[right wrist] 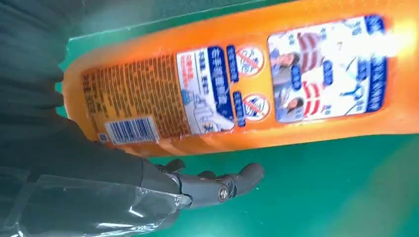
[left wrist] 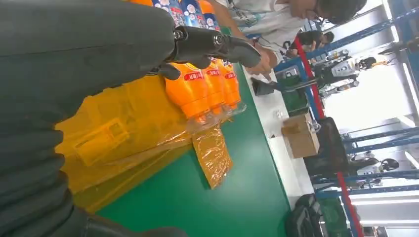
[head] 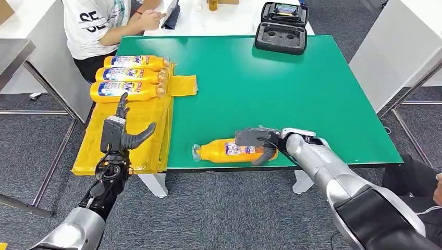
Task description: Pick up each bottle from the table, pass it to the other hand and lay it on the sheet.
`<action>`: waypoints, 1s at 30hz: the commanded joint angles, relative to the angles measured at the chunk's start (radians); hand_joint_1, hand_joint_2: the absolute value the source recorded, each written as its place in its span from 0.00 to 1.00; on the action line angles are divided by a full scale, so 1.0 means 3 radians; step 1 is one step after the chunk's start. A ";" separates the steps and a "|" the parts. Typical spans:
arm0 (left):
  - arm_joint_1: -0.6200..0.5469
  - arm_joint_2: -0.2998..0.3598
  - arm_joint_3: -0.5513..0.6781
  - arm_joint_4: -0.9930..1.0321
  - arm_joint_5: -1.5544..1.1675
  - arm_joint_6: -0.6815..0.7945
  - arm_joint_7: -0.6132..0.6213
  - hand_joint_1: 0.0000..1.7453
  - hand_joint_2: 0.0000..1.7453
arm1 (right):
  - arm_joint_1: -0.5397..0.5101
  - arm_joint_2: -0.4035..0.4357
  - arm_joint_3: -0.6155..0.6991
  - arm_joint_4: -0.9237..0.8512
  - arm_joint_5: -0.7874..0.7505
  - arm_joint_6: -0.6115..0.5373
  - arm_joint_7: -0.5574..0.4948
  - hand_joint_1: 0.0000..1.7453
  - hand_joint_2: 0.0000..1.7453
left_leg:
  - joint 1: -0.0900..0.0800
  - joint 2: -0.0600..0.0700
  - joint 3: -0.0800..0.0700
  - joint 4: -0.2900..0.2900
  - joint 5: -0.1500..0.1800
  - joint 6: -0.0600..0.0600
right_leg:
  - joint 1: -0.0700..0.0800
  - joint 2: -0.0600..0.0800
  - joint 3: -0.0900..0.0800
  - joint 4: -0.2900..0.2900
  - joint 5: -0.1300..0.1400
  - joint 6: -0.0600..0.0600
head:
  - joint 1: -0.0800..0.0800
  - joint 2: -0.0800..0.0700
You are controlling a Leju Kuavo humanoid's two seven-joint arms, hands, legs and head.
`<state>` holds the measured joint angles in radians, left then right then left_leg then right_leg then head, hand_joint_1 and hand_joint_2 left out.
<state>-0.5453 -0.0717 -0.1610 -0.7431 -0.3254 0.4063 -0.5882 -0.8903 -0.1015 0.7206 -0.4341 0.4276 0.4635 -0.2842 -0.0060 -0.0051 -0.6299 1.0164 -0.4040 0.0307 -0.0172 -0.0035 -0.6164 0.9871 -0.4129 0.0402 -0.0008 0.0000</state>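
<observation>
An orange bottle with a white and blue label lies on its side near the front edge of the green table, cap pointing left. My right hand reaches over its base end, fingers spread around it. In the right wrist view the bottle is close, and the thumb stands off it with green table between. Three similar bottles lie side by side at the far end of the yellow sheet. My left hand hovers open above the sheet's near half, holding nothing.
A black case sits at the table's far edge. A person in a white shirt sits beyond the far left corner, close to the sheet's bottles. A white table stands to the right. A cardboard box rests on the white table behind.
</observation>
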 commanded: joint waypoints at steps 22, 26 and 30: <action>0.0049 0.0029 -0.0048 0.0173 0.0141 0.0031 0.0006 0.00 1.00 | -0.0247 0.0149 0.0454 0.0379 0.0379 -0.0209 0.0334 0.00 1.00 | 0.0001 0.0007 0.0007 -0.0001 -0.0003 -0.0004 | 0.0001 0.0007 0.0005 0.0000 -0.0001 -0.0004 | 0.0000 0.0000; 0.0073 0.0030 -0.0050 0.0160 0.0157 0.0024 -0.0001 0.00 1.00 | -0.0247 0.0174 0.0536 0.0397 0.0505 -0.0332 0.0460 0.00 1.00 | 0.0001 0.0006 0.0009 -0.0001 -0.0004 -0.0005 | 0.0001 0.0006 0.0007 0.0001 -0.0003 -0.0005 | 0.0000 0.0000; 0.0071 0.0028 -0.0052 0.0159 0.0157 0.0024 -0.0002 0.00 1.00 | -0.0255 0.0164 0.0544 0.0400 0.0516 -0.0336 0.0462 0.00 1.00 | 0.0004 0.0007 0.0010 0.0000 -0.0006 -0.0006 | 0.0004 0.0007 0.0009 0.0000 -0.0004 -0.0006 | 0.0000 0.0000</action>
<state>-0.5164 -0.0721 -0.1610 -0.7309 -0.2857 0.4185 -0.5879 -0.9024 -0.0828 0.7889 -0.3982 0.5509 0.3906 -0.1766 -0.0058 -0.0052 -0.6300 1.0164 -0.4040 0.0307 -0.0171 -0.0035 -0.6162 0.9872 -0.4129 0.0402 -0.0008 0.0000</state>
